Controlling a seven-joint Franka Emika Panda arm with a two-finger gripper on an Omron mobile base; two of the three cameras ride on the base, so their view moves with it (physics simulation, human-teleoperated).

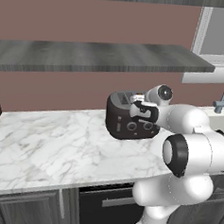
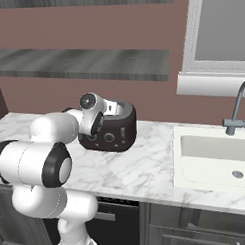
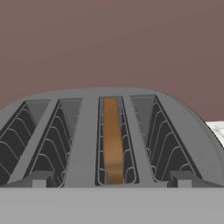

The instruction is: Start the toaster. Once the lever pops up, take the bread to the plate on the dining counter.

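Presently: toaster [image 1: 127,117] on the marble counter [image 1: 45,147]; bread [image 3: 113,140] seated low in third slot, ready for toasting. Gripper [image 3: 112,181] spread wide, poised above slots, holding nothing.

Rendered kitchen: marble counter [image 1: 45,147], sink [image 2: 215,156] with faucet [image 2: 236,113], toaster [image 1: 127,117], cabinets [image 1: 26,207].

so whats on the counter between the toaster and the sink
Nothing: in the right base view the marble counter lies bare between the toaster and the sink.
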